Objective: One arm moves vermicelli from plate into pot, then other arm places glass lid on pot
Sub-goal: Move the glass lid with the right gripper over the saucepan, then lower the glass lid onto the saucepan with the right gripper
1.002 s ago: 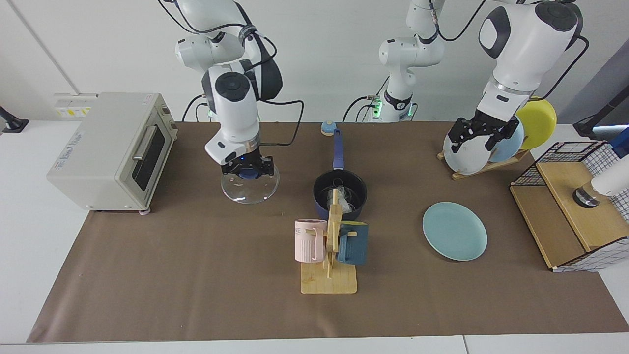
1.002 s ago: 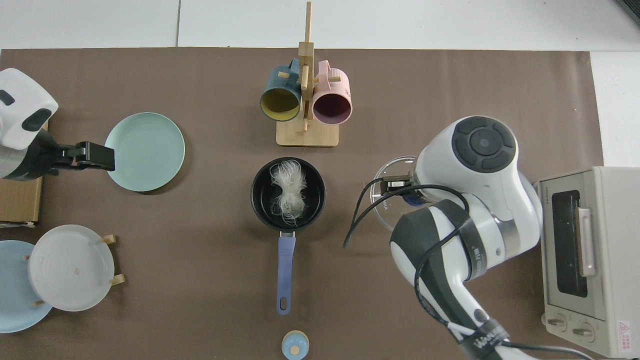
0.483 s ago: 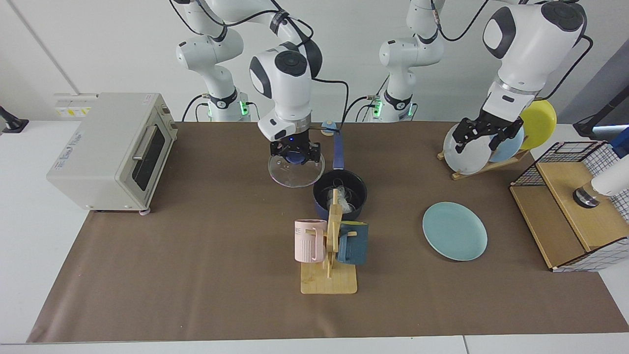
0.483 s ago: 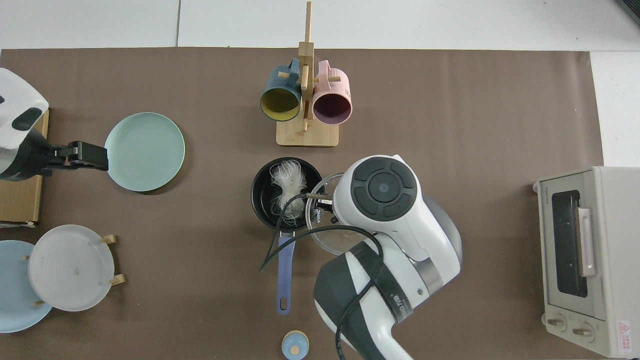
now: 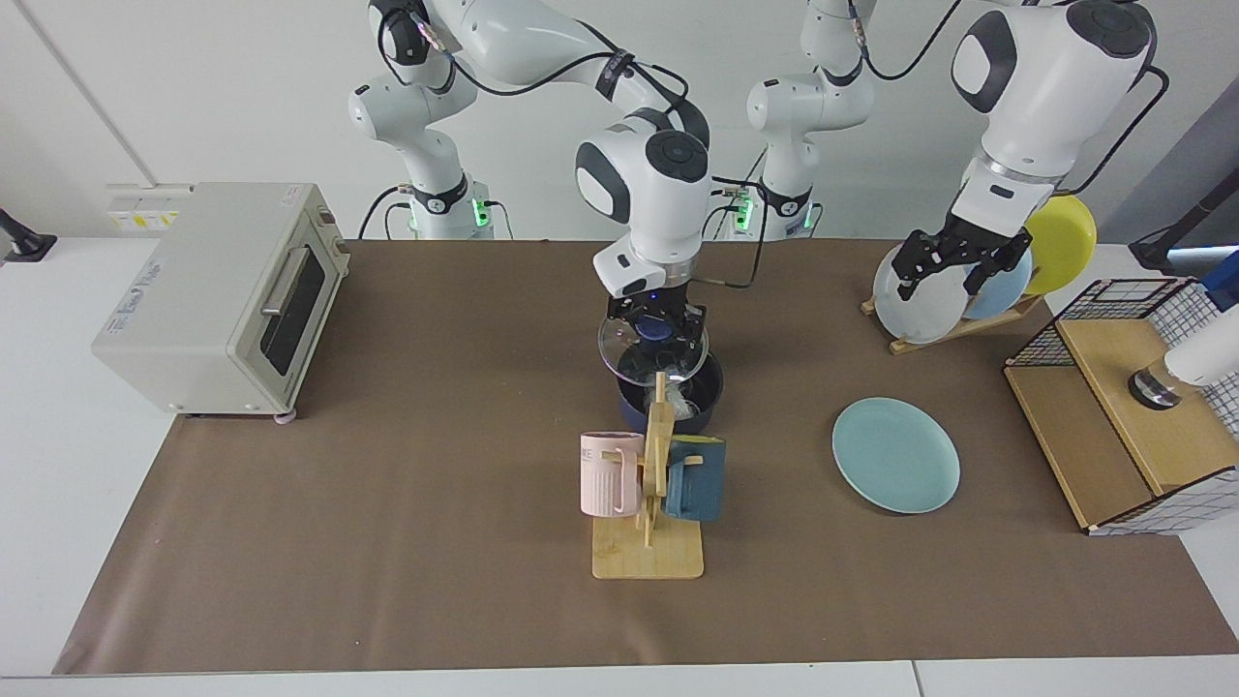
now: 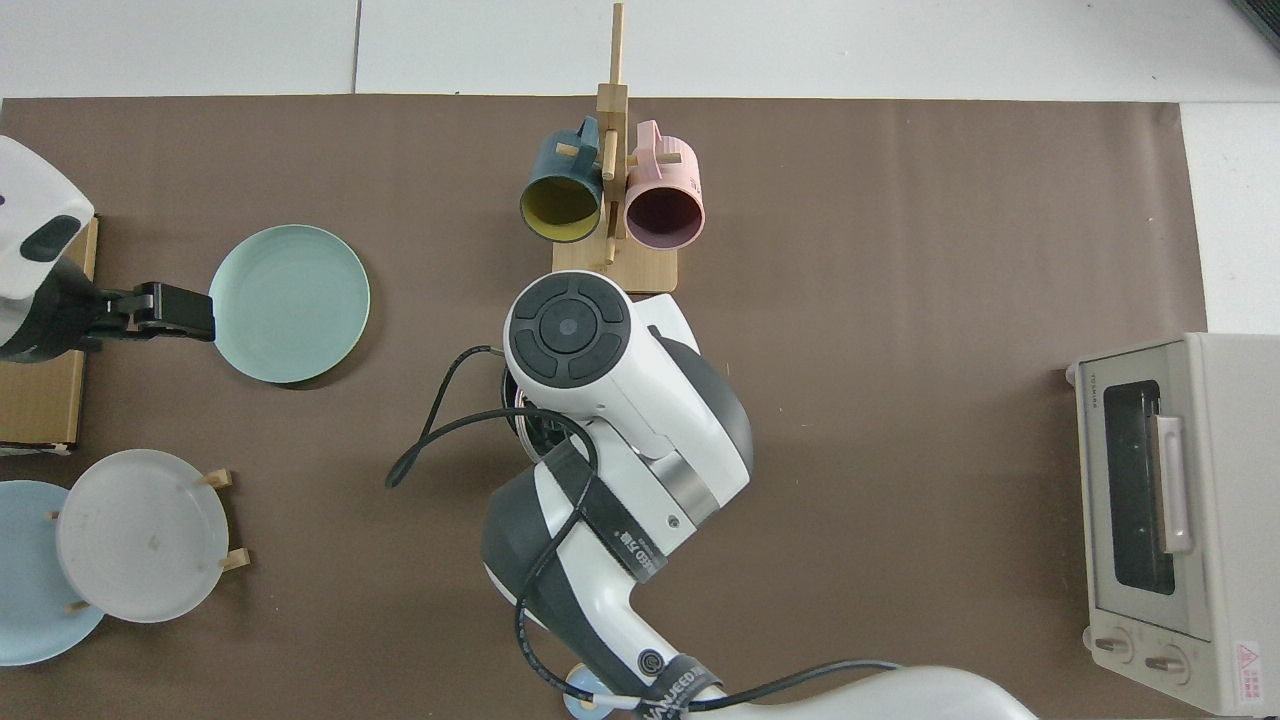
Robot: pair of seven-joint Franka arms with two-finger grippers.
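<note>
My right gripper [image 5: 656, 327], with a small blue light, is shut on the blue knob of the glass lid [image 5: 622, 354]. It holds the lid level just above the dark blue pot [image 5: 700, 407] at mid-table. A little of the white vermicelli [image 5: 685, 399] shows inside the pot, behind the mug stand. From the top view, the right arm hides pot, lid and vermicelli. The teal plate [image 5: 895, 455] [image 6: 290, 302] lies bare. My left gripper [image 5: 939, 279] [image 6: 165, 310] hangs open and holds nothing, raised in front of the plate rack, beside the teal plate in the top view.
A wooden mug stand [image 5: 649, 542] with a pink mug [image 5: 610, 472] and a dark blue mug [image 5: 695, 479] stands right in front of the pot. A toaster oven [image 5: 218, 290] sits at one end. A plate rack [image 5: 953, 329] and a wire-sided wooden shelf [image 5: 1123, 416] are at the other end.
The right arm has carried the glass lid sideways from near the toaster oven to above the pot. The left arm has barely moved.
</note>
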